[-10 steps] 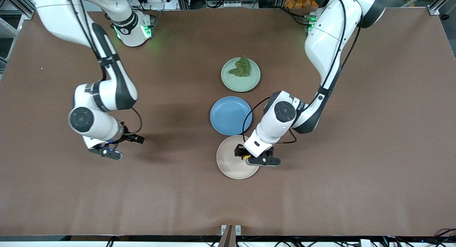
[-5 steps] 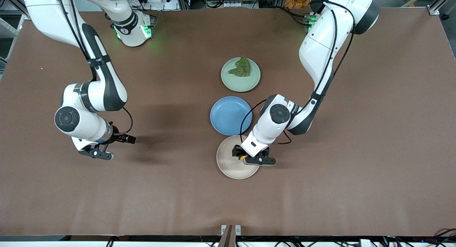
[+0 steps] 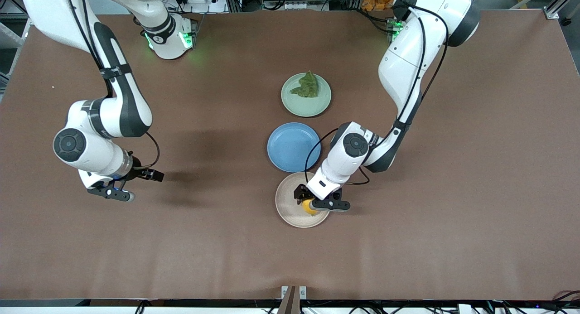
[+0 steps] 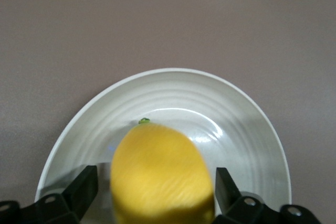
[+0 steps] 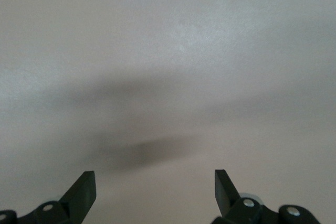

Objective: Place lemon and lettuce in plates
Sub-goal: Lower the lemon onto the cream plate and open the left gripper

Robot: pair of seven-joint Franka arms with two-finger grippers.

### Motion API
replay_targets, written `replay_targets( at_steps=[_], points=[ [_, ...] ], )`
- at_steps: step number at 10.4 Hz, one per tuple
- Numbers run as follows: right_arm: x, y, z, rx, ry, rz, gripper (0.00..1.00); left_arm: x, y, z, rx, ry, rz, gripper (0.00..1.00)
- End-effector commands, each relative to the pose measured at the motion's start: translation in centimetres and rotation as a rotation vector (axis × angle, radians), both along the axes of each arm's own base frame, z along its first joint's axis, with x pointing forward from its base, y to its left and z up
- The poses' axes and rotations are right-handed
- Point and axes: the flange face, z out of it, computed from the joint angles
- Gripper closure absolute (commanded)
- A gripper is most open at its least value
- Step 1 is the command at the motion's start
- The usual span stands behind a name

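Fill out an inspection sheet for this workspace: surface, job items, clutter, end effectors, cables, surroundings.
Surface: brown table, bare apart from the plates.
Job's things: lettuce lies on the mint green plate; lemon sits in the beige plate, the plate nearest the front camera.
Clutter: blue plate, nothing on it, between the other two plates.
End effectors: left end effector open over the beige plate, fingers either side of the lemon without gripping it; right end effector open over bare table toward the right arm's end, still drawing away from the plates.
Cables: black cable loops from the left wrist over the blue plate's edge.
Surroundings: racks and wiring past the table's edge by the bases.
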Motion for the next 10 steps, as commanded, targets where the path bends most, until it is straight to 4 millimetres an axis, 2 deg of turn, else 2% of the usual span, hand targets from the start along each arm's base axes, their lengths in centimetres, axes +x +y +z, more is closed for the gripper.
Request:
replay_targets(
  at_steps=[1,3,5,6,8,10],
  points=[
    [-0.1,-1.8,2.2,0.006,-0.039,-0.012,0.0,0.4,-0.7,2.5,-0.025,-0.03,0.023,0.0],
    [0.0,-3.0,3.2,0.009,-0.055,0.023,0.0,0.8,-0.5,4.8,-0.028,-0.035,0.026,0.0],
    [-0.6,-5.8,3.3,0.009,-0.044,0.063,0.0,1.0,0.3,7.1,0.02,0.03,0.016,0.0],
    [-1.4,-6.8,3.0,0.011,-0.037,0.084,0.0,1.6,1.7,8.2,0.044,0.063,0.027,0.0],
    [-2.9,-6.7,3.4,0.014,-0.029,0.094,0.0,2.2,3.4,9.9,0.082,0.104,0.028,0.0],
    [-5.7,-5.0,4.5,0.019,-0.044,0.123,0.0,3.1,6.2,11.3,0.129,0.133,-0.001,0.0]
  ],
)
